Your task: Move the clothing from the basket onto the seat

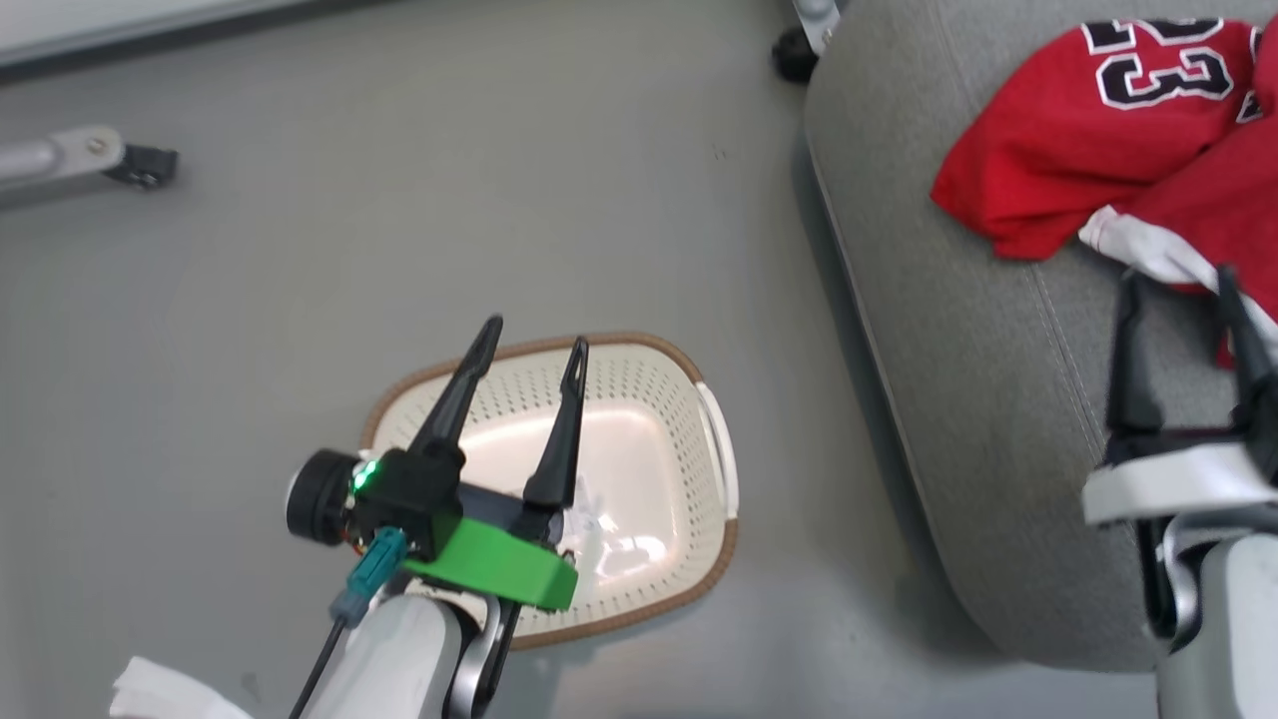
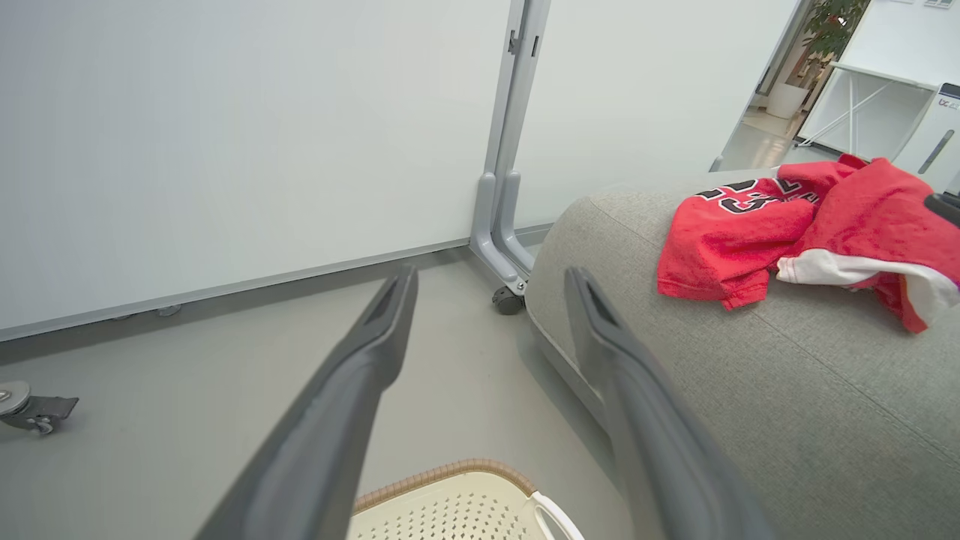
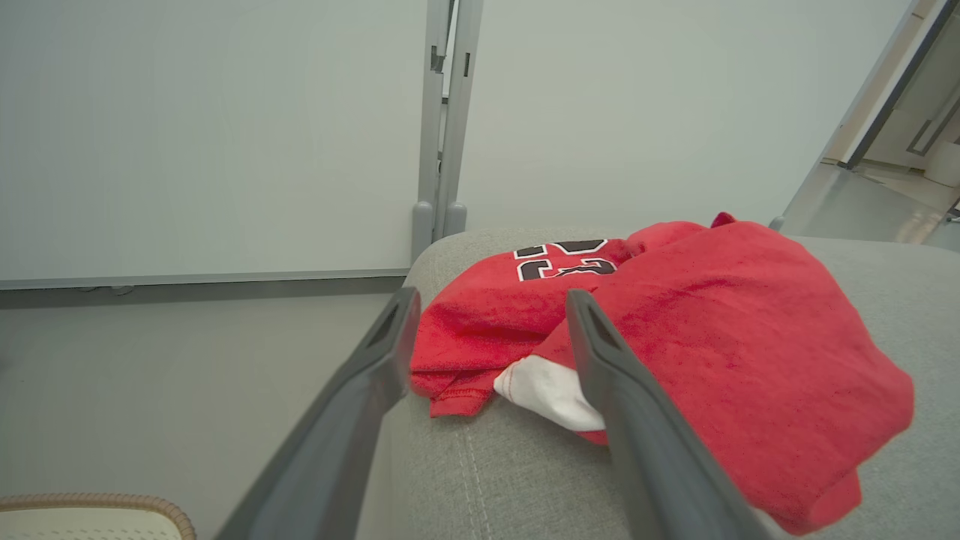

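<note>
1. Left jaws, in the head view, stand wide with nothing between them. They hang over the laundry basket, their fingertips above its far brown rim. The basket sits on the grey floor, just beside the seat cushion.
2. In the same view the right jaws are also spread wide and grip nothing. They are above the cushion, with their tips at the near edge of the clothing. The jersey, its "23" showing, lies on the cushion beyond them. The second red garment overlaps the jersey, and its white trim reaches toward the jaws.
3. In the left wrist view, the parted fingers frame the floor and the cushion's rounded corner. Both garments lie on the cushion, off to the right and well apart from these jaws. The basket's rim is at the bottom edge.
4. In the right wrist view, the jersey shows in the gap between the fingers. One finger crosses in front of the second garment and its white trim; whether they touch cannot be told.
</note>
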You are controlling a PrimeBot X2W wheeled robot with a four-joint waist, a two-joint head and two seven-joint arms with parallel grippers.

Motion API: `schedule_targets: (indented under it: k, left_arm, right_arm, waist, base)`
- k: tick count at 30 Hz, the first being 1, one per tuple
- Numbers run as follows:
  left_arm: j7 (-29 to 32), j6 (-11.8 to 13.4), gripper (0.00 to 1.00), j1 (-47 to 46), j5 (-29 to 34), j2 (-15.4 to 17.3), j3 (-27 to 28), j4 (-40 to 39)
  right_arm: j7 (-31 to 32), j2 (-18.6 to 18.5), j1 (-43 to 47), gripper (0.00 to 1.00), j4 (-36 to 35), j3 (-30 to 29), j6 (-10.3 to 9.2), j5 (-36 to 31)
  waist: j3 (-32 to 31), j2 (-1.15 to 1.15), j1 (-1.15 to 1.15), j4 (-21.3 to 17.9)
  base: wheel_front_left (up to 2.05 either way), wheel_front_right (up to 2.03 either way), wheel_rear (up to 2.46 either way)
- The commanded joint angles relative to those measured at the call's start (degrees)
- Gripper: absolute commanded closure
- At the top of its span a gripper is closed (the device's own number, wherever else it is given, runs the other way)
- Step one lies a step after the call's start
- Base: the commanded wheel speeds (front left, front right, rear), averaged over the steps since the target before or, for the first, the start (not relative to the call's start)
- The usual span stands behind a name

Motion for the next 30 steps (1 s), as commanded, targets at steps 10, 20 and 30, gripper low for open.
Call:
schedule_targets:
  k: [10, 20, 30]
  left_arm:
    - [0.0, -1.6, 0.0, 12.0, 2.4, -2.5, 9.1, -0.1]
    - [0.0, -1.0, 0.0, 21.1, 4.5, -3.0, 16.8, -3.0]
    - [0.0, -1.5, 0.0, 27.6, 5.1, -3.1, 18.4, -5.0]
  right_arm:
    - [0.0, -0.1, 12.3, 0.0, -1.4, 10.1, -0.08, 9.9]
    - [0.0, -0.2, 20.7, 0.0, -3.7, 15.6, -0.08, 10.1]
    - [0.0, -0.1, 25.7, 0.0, -5.9, 16.4, -0.08, 8.7]
  waist:
    - [-20.0, 0.0, 0.0, 12.0]
    - [-24.9, 0.0, 0.0, 12.3]
    - [-27.8, 0.0, 0.0, 11.5]
  base:
    - [0.0, 0.0, 0.0]
    - [0.0, 0.0, 0.0]
    - [0.0, 0.0, 0.0]
